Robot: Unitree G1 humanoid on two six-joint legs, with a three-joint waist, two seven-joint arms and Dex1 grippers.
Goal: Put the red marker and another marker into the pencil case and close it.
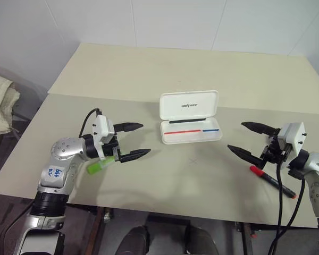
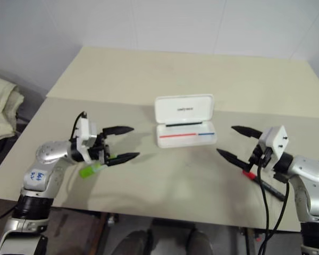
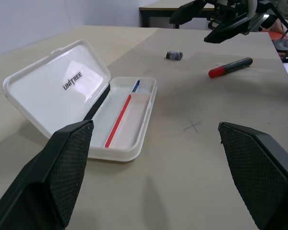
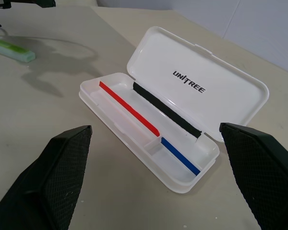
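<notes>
- Left eye view: the pencil case (image 1: 191, 125) lies open mid-bench (image 1: 149, 180), lid up. The left hand (image 1: 132, 141) hovers spread just beside the green marker (image 1: 99, 167); the right hand (image 1: 248, 139), spread, hangs near the red marker (image 1: 271, 180).
- Left wrist view: a small dark object (image 3: 174, 55), perhaps a cap, lies beyond the case.
- Right wrist view: the case's tray looks empty.
</notes>
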